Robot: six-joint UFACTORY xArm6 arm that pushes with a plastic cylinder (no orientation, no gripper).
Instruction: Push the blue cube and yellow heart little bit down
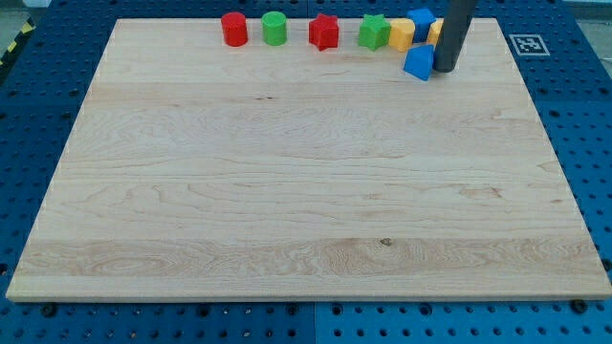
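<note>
A blue triangle [418,63] lies near the top right of the wooden board [306,191]. My tip [446,69] rests just to the triangle's right, touching or nearly touching it. Above and left of the triangle is a yellow block [402,34]; it may be the heart, but its shape is unclear. A second yellow block [435,32] is mostly hidden behind the rod. Another blue block [422,19] sits at the board's top edge between the two yellow ones.
Along the top edge, from left to right, stand a red cylinder [234,29], a green cylinder [274,28], a red star [324,32] and a green star [373,32]. A printed marker [527,44] lies off the board's top right corner.
</note>
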